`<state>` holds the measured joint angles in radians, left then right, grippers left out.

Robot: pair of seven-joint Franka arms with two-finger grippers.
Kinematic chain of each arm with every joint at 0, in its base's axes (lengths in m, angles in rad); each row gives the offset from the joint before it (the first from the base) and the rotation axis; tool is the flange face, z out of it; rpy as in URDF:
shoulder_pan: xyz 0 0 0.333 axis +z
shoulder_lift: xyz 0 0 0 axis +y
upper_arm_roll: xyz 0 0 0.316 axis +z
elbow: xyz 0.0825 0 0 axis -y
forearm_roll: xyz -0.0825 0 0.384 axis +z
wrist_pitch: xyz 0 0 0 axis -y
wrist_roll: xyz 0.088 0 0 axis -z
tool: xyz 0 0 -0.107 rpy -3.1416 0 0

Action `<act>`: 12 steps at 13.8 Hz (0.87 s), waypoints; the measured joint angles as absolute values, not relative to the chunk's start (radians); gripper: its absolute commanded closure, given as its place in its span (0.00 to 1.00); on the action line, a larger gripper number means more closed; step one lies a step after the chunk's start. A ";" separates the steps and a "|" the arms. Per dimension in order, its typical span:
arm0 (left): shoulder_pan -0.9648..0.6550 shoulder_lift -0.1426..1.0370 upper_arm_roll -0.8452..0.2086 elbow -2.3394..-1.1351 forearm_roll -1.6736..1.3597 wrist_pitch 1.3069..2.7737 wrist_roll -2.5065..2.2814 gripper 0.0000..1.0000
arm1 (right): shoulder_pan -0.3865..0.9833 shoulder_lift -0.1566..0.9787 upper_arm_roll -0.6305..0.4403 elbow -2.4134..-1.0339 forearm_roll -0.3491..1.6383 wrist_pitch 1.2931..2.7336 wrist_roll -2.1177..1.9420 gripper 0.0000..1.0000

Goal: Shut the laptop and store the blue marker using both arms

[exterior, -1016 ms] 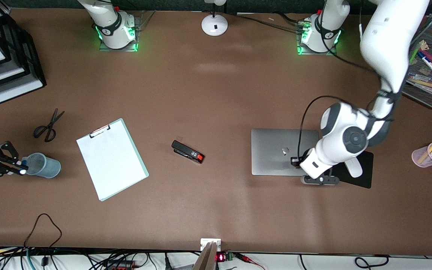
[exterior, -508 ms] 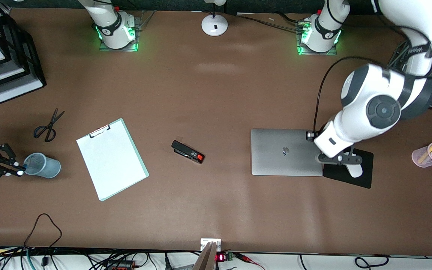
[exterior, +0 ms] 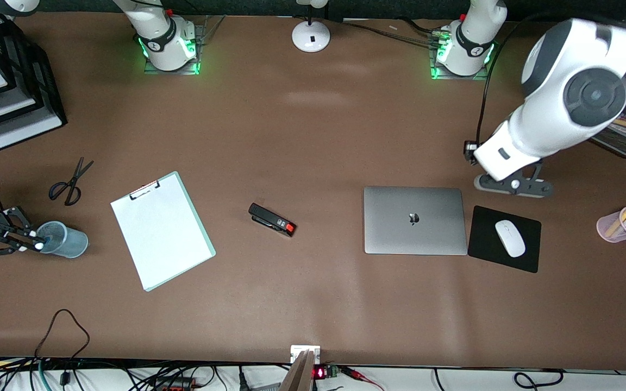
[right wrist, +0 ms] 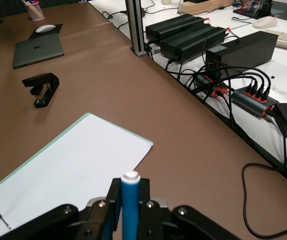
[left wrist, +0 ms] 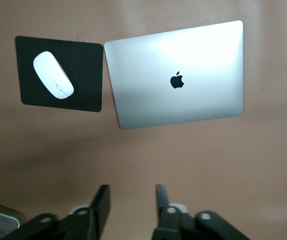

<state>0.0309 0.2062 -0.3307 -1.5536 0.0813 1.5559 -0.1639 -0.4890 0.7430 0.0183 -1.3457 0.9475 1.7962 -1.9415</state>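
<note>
One laptop (exterior: pixel 415 220) is lying closed on the desk (exterior: pixel 313 136), beside one mouse pad (exterior: pixel 530 255). The left gripper (exterior: pixel 513 184) is hanging over bare desk, fingers (left wrist: pixel 102 205) parted and empty. The right gripper (exterior: pixel 6 238) is pinching the one blue marker (right wrist: pixel 130 205) at the rim of one blue cup (exterior: pixel 63 239). One pink cup (exterior: pixel 620 225) is holding pens.

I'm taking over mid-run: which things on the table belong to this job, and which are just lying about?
Job: closed laptop; blue marker in right gripper at blue cup; left gripper, open, above table.

Lying about: clipboard, stapler, scissors, mouse on mouse pad, pink pen cup.
</note>
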 measured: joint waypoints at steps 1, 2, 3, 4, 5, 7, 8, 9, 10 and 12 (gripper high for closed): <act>0.031 0.192 -0.331 -1.554 0.081 1.552 -0.154 0.00 | -0.495 0.747 0.018 -1.346 0.948 1.785 -1.949 0.98; 0.031 0.178 -0.331 -1.554 0.081 1.549 -0.141 0.00 | -0.500 0.753 0.018 -1.346 0.948 1.776 -1.958 0.91; 0.032 0.165 -0.330 -1.554 0.081 1.546 -0.126 0.00 | -0.504 0.760 0.018 -1.346 0.948 1.767 -1.968 0.86; 0.035 0.154 -0.330 -1.554 0.081 1.545 -0.117 0.00 | -0.509 0.768 0.018 -1.346 0.948 1.758 -1.981 0.73; 0.040 0.146 -0.330 -1.554 0.081 1.541 -0.111 0.00 | -0.513 0.774 0.018 -1.346 0.948 1.752 -1.989 0.22; 0.056 0.135 -0.329 -1.553 0.078 1.516 -0.107 0.00 | -0.517 0.781 0.018 -1.346 0.948 1.746 -1.992 0.00; 0.066 0.125 -0.327 -1.553 0.063 1.511 -0.104 0.00 | -0.517 0.782 0.018 -1.346 0.948 1.744 -1.992 0.00; 0.073 0.109 -0.316 -1.554 0.041 1.509 -0.095 0.00 | -0.517 0.782 0.019 -1.345 0.948 1.740 -1.992 0.00; 0.073 0.090 -0.294 -1.554 0.025 1.509 -0.084 0.00 | -0.517 0.782 0.020 -1.344 0.948 1.738 -1.988 0.00; 0.069 0.049 -0.217 -1.557 0.001 1.509 -0.011 0.00 | -0.511 0.781 0.028 -1.341 0.947 1.732 -1.933 0.00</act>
<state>0.0685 0.0487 -0.2170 -1.5570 0.0011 1.5094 -0.0110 -0.5107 0.7814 0.0275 -1.3408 0.9475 1.7317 -1.9332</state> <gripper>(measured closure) 0.000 0.150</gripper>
